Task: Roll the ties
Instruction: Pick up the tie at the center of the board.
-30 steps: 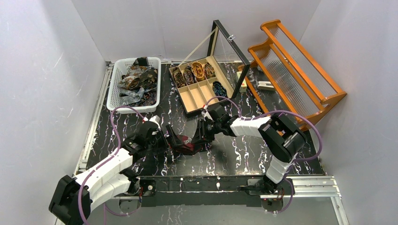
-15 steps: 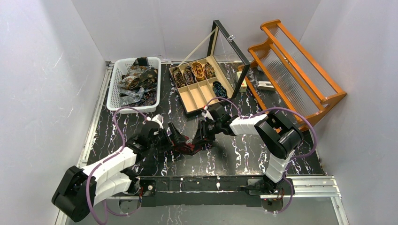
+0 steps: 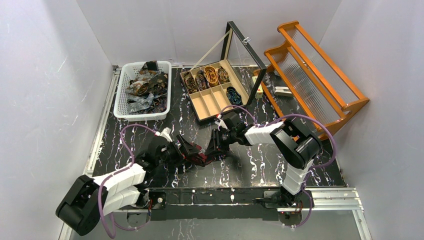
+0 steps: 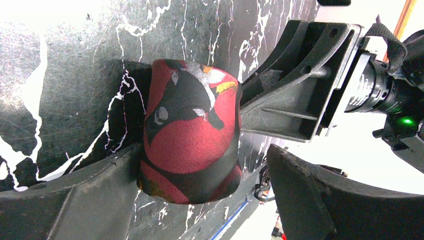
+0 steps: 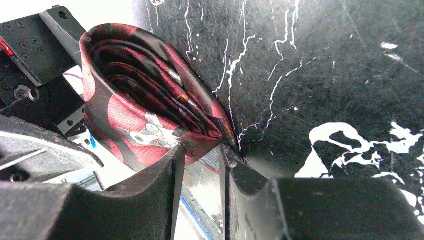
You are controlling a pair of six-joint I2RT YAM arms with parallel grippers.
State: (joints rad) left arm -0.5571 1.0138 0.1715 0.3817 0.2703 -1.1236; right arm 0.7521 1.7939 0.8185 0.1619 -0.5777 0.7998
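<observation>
One rolled tie [image 3: 203, 159], red and black, is seen on the dark marbled desk [image 3: 260, 165], toward 6 o'clock in the top view. It is flanked from 9 o'clock by the left end effector [image 3: 192, 150], whose jaws are spread wide: one finger [image 4: 100, 190] is laid against the coil, the other stands apart. The coil's outer edge is pinched by the right end effector [image 3: 214, 148] from 2 o'clock. Loose ties [image 3: 145, 85] are heaped in a white basket [image 3: 119, 102] at 11 o'clock. Coiled ties [image 3: 212, 75] are set in a wooden box [image 3: 207, 107] at 12 o'clock.
</observation>
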